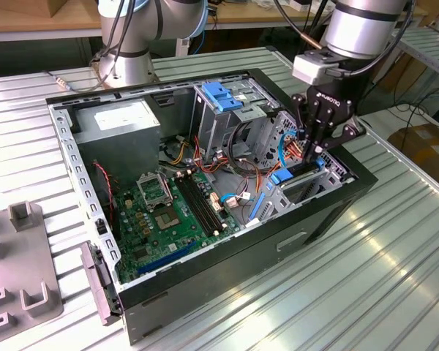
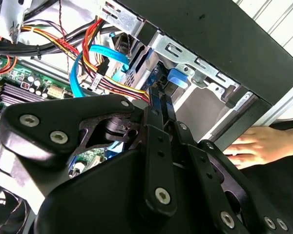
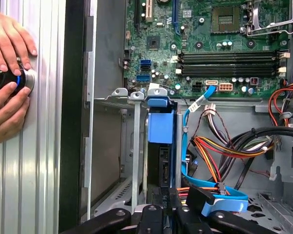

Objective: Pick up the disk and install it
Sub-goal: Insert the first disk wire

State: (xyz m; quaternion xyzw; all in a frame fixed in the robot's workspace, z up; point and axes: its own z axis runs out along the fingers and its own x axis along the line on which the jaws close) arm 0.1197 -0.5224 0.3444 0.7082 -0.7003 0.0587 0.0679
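The open black computer case (image 1: 205, 197) lies on its side on the ribbed metal table (image 1: 395, 278), and everything that matters sits at the case's front corner, the end farthest from the grey power supply box (image 1: 124, 121). Against that corner stands the grey sheet-metal drive bay (image 3: 132, 146), a narrow slot with upright walls. The disk (image 3: 161, 122), a flat grey slab in a bright blue plastic carrier rail, stands on edge inside that slot, its long axis running level along the mouth and a blue tab at each end, beside the green motherboard (image 3: 210, 44). The black gripper (image 1: 312, 150) hangs directly above the bay at the case's front corner, and in the first wrist view its jaws (image 3: 161, 214) line up with the disk's thin edge, so the disk lies straight ahead of them along their closing line. The jaws look drawn nearly together around that edge, though I cannot tell whether they truly clamp it or only press on it. From where things stand, I would judge the disk is part seated, not yet fully home. Blue ribbon cables (image 3: 195, 105) and orange and yellow wires (image 3: 219, 151) crowd the bay on its motherboard side. Outside the case wall, a person's hand (image 3: 7, 78) rests on a round button (image 3: 27, 80) on the table.
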